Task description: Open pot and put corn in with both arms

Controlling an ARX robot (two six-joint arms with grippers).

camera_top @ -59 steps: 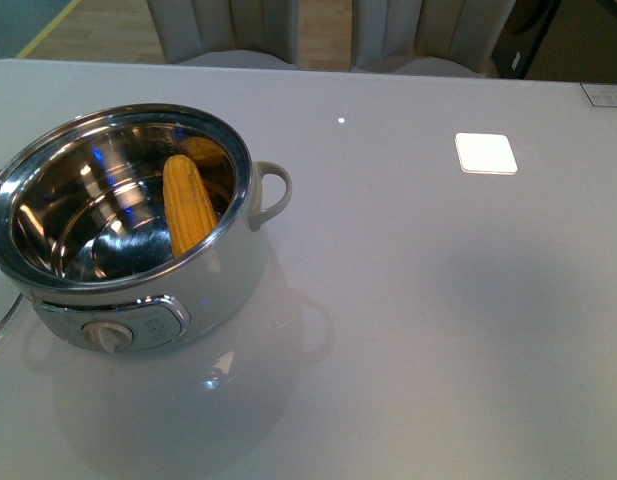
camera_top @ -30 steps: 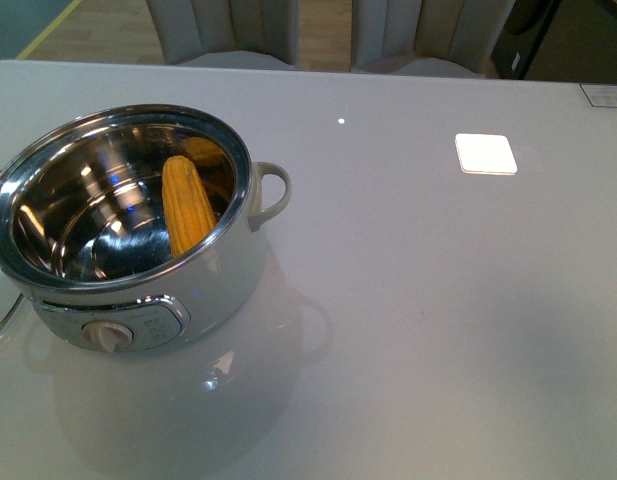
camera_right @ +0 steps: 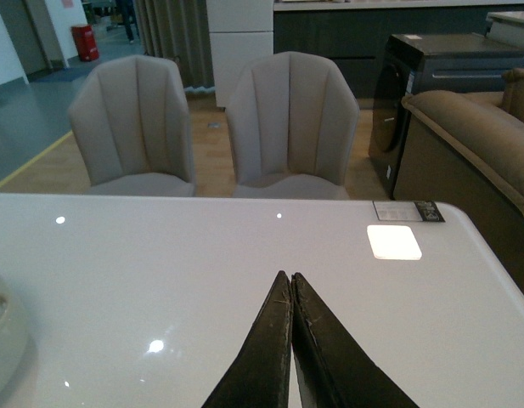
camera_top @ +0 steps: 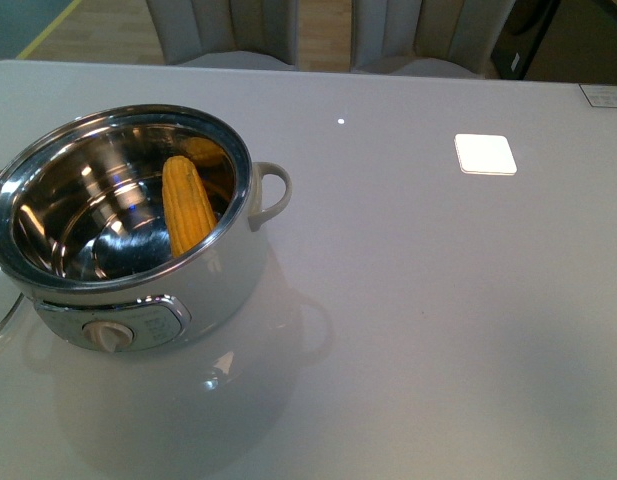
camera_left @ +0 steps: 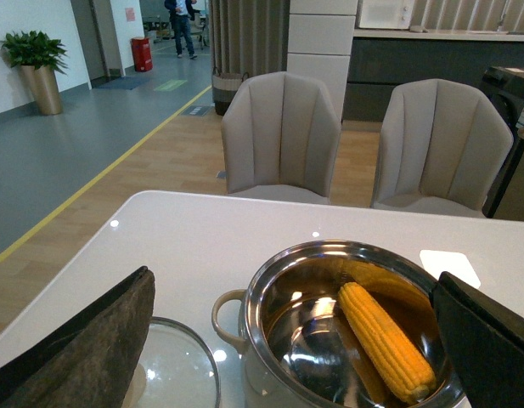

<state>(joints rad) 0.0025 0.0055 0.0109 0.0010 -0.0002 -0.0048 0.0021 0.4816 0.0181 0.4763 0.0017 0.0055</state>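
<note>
Lying slantwise inside the steel bowl of the pot (camera_top: 128,225), tip down toward the bottom and upper end leaning on the wall nearest the loop handle: the corn (camera_top: 188,205). No change across the last second in the front view: same pot, same cob, same tilt, no arm in sight there. Lid (camera_left: 172,374) already off, resting on the table (camera_top: 438,300) just beside the pot on the side away from the handle seen in front, partly under one finger of the left gripper (camera_left: 295,340). Left fingers (camera_left: 92,340) spread wide, one on each flank of the pot, empty, hanging above and on the near side of it with the cob visible between them. Right gripper (camera_right: 290,340) pressed closed, fingertips touching, holding nothing, well apart from the pot, which shows only as a cream sliver at the picture's edge; bare table and a white square (camera_right: 394,241) beyond the tips. Judging from this stillness and from both grippers being empty and clear: both steps done, pot opened and corn in, nothing left but to hold off. Little risk remaining, short of a stray arm knocking the lid.
</note>
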